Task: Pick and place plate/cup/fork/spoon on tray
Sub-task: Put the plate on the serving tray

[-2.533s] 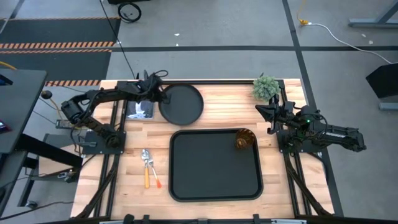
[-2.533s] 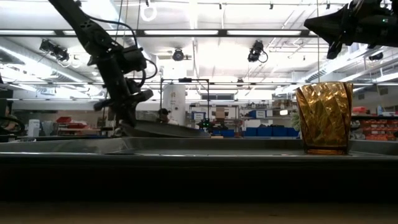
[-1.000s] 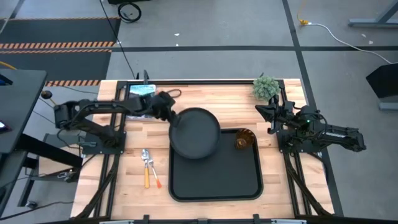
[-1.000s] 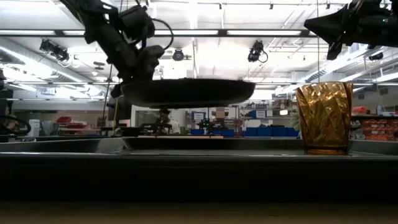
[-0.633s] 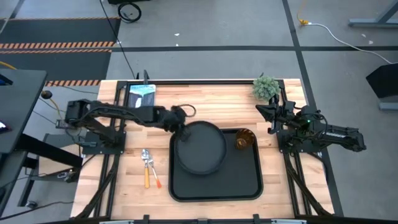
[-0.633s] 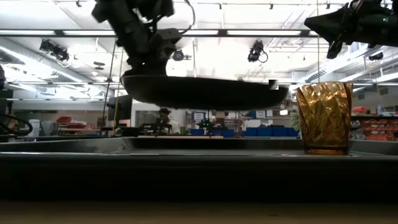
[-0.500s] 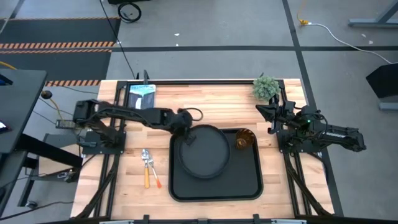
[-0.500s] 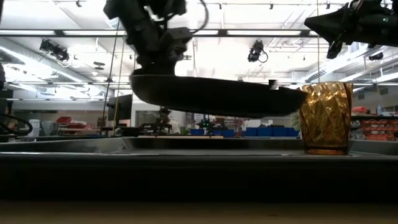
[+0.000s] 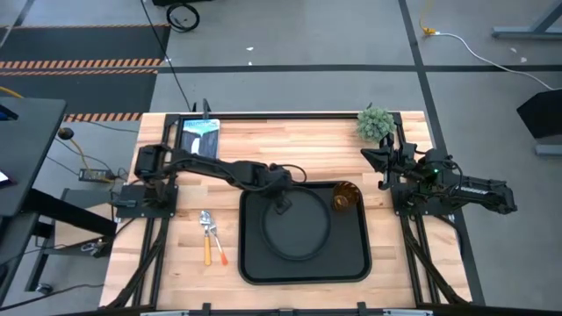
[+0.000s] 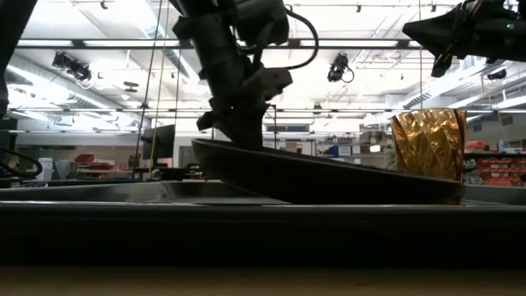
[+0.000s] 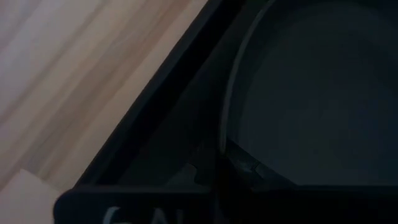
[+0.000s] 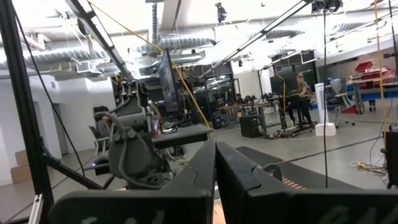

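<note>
Plate (image 9: 297,226) — tilted in tray (image 9: 255,263) — rim pinched by left pincer (image 9: 281,207).

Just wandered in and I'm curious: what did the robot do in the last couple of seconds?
The left gripper carried the round matte black plate from the table's far side onto the black rectangular tray, lowering it tilted beside the amber cup. The right gripper, fork and spoon stayed put.

right gripper (image 12: 215,163) fingers pressed together, a workshop beyond — ceiling pipes, a dark machine (image 12: 134,146), a distant person (image 12: 303,99) standing
</note>
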`<action>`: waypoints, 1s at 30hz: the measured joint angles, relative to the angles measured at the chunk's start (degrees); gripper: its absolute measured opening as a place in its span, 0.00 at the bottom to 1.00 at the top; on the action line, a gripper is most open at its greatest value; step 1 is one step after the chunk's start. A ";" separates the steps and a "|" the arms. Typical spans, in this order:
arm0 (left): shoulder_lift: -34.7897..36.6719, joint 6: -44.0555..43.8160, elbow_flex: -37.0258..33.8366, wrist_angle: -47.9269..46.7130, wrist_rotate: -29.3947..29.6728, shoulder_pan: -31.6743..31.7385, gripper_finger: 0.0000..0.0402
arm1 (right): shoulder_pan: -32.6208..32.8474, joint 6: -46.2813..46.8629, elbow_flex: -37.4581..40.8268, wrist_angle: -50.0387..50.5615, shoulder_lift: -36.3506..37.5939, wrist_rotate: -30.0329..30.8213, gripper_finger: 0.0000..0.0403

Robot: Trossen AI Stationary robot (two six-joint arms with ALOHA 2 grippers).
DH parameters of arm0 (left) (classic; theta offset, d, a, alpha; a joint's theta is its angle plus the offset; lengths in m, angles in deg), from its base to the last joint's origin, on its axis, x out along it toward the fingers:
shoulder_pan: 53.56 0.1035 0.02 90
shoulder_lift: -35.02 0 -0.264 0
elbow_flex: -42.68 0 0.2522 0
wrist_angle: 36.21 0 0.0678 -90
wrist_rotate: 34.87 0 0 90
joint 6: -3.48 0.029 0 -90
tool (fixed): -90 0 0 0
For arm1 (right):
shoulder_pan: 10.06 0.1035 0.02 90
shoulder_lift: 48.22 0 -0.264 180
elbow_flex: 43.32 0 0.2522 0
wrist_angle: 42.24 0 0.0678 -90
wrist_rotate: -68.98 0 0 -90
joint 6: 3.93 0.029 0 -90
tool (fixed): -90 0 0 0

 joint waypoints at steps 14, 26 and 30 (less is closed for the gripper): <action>-0.93 0.79 0.29 3.08 0.18 -0.09 0.07 | 0.00 0.42 0.00 0.02 0.00 -0.02 0.05; -0.93 0.61 0.27 4.54 0.14 -0.67 0.06 | 0.00 0.46 0.00 -0.06 0.00 0.01 0.05; -0.95 0.57 0.27 4.51 -0.90 -1.30 0.06 | 0.00 0.48 0.00 -0.17 0.00 0.01 0.05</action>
